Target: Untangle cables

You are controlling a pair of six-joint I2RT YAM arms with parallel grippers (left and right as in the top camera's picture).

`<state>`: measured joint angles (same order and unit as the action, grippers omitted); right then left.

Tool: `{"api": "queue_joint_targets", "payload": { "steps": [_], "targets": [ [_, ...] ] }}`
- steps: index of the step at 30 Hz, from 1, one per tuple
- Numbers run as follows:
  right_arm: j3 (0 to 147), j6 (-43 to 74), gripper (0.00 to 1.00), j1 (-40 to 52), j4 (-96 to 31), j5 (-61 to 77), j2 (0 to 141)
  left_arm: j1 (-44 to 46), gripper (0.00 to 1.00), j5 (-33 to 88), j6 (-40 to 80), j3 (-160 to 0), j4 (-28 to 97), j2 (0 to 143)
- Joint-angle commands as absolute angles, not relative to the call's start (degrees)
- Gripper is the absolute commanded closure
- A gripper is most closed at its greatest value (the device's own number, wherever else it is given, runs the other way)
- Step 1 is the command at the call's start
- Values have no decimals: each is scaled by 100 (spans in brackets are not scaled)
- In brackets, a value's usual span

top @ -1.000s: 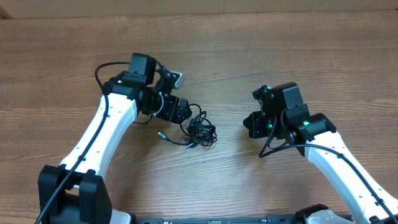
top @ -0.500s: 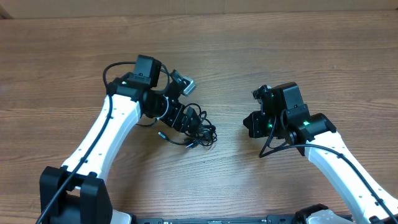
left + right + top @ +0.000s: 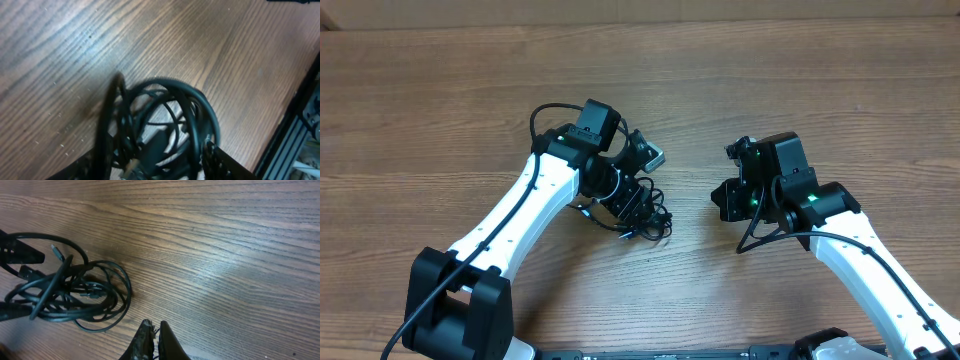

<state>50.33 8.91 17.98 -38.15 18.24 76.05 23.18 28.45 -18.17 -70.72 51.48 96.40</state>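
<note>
The cables [image 3: 653, 222] are a tangle of thin black cords in loose loops on the wooden table, left of centre. My left gripper [image 3: 632, 203] sits right on the tangle. In the left wrist view its fingers [image 3: 160, 160] stand wide apart with the cable loops [image 3: 170, 115] between them. My right gripper [image 3: 724, 200] rests to the right of the tangle, apart from it. In the right wrist view its fingers [image 3: 156, 329] are shut and empty, with the cables [image 3: 75, 292] lying ahead to the left. A small silvery plug end [image 3: 56, 253] shows in the tangle.
The wooden table [image 3: 800, 90] stretches in all directions around the tangle. The table's near edge and a black frame rail [image 3: 300, 130] show at the right of the left wrist view.
My left arm has swung to the right and come down onto the tangle, its fingers now on either side of the loops. The right arm has not moved.
</note>
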Motion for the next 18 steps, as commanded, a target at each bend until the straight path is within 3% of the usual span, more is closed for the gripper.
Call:
{"api": "queue_joint_targets", "payload": {
  "steps": [1,11,18],
  "targets": [
    [5074,829,96,1793,-3787,1896,7590,2327,44,2744,-1691,-7013,5065,9655],
    [5074,829,96,1793,-3787,1896,7590,2370,39,2814,-1457,-7024,4779,9653],
    [5074,829,96,1793,-3785,1898,7590,2373,55,2808,-1457,-7022,4775,9655]
  ]
}}
